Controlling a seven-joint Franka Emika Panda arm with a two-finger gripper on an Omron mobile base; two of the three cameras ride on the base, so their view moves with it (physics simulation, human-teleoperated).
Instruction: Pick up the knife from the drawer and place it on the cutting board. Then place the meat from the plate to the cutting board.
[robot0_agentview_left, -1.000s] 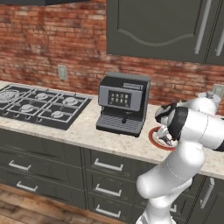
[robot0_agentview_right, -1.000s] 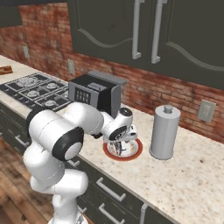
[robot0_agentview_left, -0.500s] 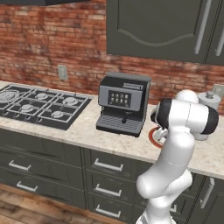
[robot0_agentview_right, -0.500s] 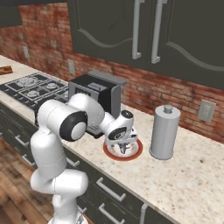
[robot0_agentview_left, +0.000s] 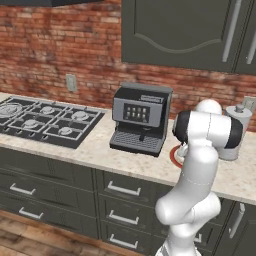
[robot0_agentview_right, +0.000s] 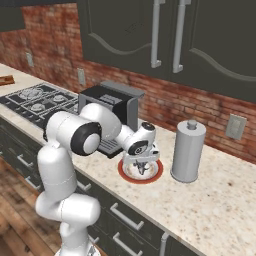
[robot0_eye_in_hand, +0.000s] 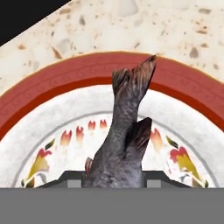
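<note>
Hidden or cut off: in the hand view the finger tips are lost behind the grey fish-shaped piece of meat (robot0_eye_in_hand: 122, 140) and the lower edge, so only dark shoulders show either side of it. Whether the jaws are wide, narrow or closed on the meat cannot be told. In the left base view the arm's own elbow and forearm cover the gripper, and only a sliver of the plate (robot0_agentview_left: 174, 156) shows past them. The meat's lower body is cut off in the hand view; its tail reaches away from the jaws as far as the plate's red rim (robot0_eye_in_hand: 52, 83).

Edges and room: the plate lies on the speckled counter (robot0_agentview_right: 220, 200) directly under the gripper (robot0_agentview_right: 141, 167). In the right base view, the coffee machine (robot0_agentview_right: 107, 117) stands close beside the plate on one side and a steel canister (robot0_agentview_right: 187, 151) just beside it on the other, which leaves a narrow lane for the hand. The counter's front edge is near the plate. Beyond the canister the counter lies open. The stove (robot0_agentview_left: 45, 120) is well apart, past the coffee machine.

Pose: the arm folds sharply at the elbow and the hand points straight down over the plate, low above the meat, which sits between the jaws on the plate's painted centre.
</note>
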